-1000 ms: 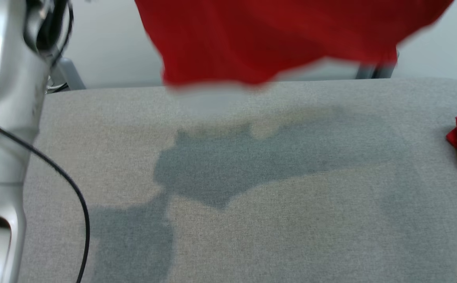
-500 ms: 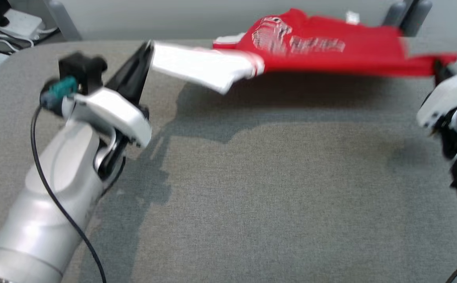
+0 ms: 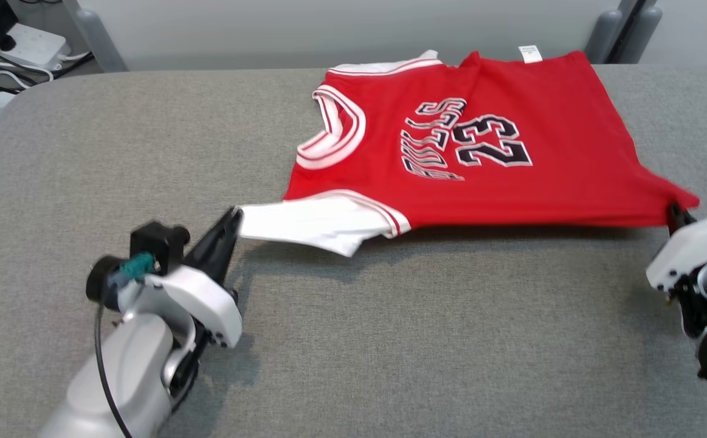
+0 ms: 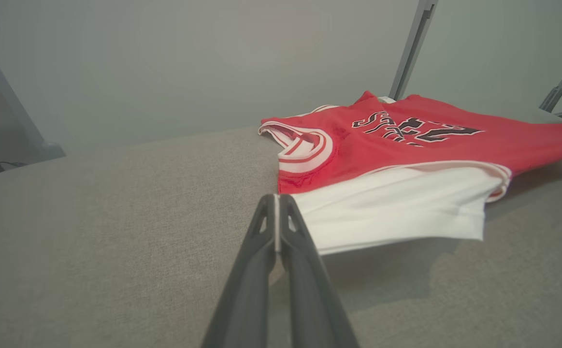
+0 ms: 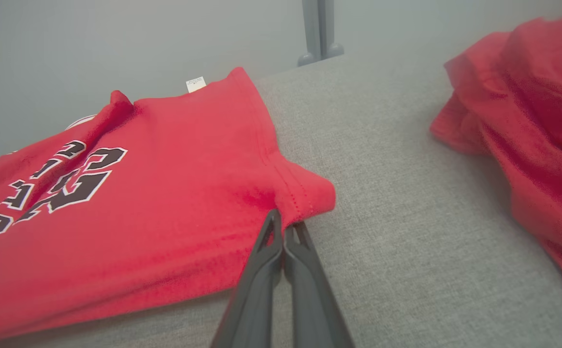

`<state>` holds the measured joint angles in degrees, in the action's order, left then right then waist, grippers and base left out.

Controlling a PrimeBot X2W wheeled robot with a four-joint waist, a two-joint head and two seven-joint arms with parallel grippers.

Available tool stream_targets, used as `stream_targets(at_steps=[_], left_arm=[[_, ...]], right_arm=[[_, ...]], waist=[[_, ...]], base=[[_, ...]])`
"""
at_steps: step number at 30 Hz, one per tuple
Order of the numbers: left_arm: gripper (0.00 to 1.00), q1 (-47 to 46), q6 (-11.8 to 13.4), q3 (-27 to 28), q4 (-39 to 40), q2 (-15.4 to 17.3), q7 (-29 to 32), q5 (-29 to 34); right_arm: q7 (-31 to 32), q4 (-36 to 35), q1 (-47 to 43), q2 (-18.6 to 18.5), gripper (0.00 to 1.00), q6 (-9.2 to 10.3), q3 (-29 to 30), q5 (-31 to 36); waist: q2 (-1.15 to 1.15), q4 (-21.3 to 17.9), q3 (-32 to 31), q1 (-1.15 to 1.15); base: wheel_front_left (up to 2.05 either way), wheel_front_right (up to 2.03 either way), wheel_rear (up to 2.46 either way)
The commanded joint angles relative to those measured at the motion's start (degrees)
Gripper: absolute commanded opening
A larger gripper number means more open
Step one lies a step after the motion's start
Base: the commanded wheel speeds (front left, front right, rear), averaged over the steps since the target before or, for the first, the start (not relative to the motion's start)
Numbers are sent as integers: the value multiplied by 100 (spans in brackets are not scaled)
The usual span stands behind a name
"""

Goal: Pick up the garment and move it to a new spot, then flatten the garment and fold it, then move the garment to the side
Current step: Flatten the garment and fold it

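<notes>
The garment point(image 3: 469, 152) is a red jersey with white sleeves and the number 23, spread across the far half of the grey table point(image 3: 389, 340), collar to the left. My left gripper point(image 3: 234, 214) is shut on the corner of its white sleeve point(image 4: 396, 208), which is stretched just above the cloth surface. My right gripper point(image 3: 673, 212) is shut on the red hem corner point(image 5: 305, 193) at the right. In the left wrist view my gripper point(image 4: 276, 199) pinches the sleeve edge. In the right wrist view my gripper point(image 5: 283, 220) pinches the hem.
Another crumpled red garment point(image 5: 527, 125) lies on the table to the right of my right gripper. A power strip and cables point(image 3: 6, 42) sit on the floor beyond the far left corner. Grey frame legs point(image 3: 620, 30) stand behind the table.
The head camera has tilted down. The jersey, first hanging high and then swinging blurred over the far edge, now lies spread on the table, and both grippers have come lower and nearer.
</notes>
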<state>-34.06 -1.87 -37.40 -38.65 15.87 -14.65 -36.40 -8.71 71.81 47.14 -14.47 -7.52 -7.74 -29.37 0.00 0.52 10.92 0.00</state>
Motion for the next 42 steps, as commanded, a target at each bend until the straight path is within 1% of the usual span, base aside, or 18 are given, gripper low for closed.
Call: stream_targets(at_steps=[1,2,3,5,6,12,20,27,33,37,40,42], left_arm=[[0,190,256,226,363,344,-30,50],[0,190,256,226,363,344,-30,50],[0,474,462,215,690,449,17,81],[0,784,667,230,1060,529,98,52],[0,784,667,230,1060,529,98,52],[0,1672,1215,232,2090,737,467,-75],[0,2465,1774,204,3180,1025,1013,-197],[0,2905,2154,187,3824,1379,1484,-215],[0,3137,2444,182,4276,1591,1692,-141],[0,3198,2525,163,4432,1600,1737,-135],[0,3219,2505,103,4374,1551,1740,-145],[0,3218,2488,86,4321,1503,1703,-159]], right_arm=[[-140,-7,-300,-168,0,3,-31,-87],[-140,-7,-300,-168,0,3,-31,-87],[-147,4,-501,-156,0,3,-21,-133],[-173,-17,-685,-130,0,3,-39,-151],[-173,-17,-685,-130,0,3,-39,-151],[-212,-42,-1151,-67,0,3,-14,-234],[-188,-270,-1613,25,0,3,-12,-292],[63,-647,-2051,48,0,3,-24,-266],[375,-1018,-2552,-28,0,3,195,-161],[586,-1361,-2912,4,0,3,477,-15],[743,-1715,-3173,58,0,3,735,179],[814,-2091,-3341,109,0,3,946,356]], waist=[[0,70,-78,0],[0,70,-78,0],[0,96,-114,0],[0,108,-142,0],[0,108,-142,0],[0,119,-213,0],[0,143,-332,0],[0,139,-485,0],[0,156,-545,0],[0,160,-527,0],[0,144,-515,0],[0,126,-514,0]], base=[[0,0,0],[0,0,0],[0,0,0],[0,0,0],[0,0,0],[0,0,0],[0,0,0],[0,0,0],[0,0,0],[0,0,0],[0,0,0],[0,0,0]])
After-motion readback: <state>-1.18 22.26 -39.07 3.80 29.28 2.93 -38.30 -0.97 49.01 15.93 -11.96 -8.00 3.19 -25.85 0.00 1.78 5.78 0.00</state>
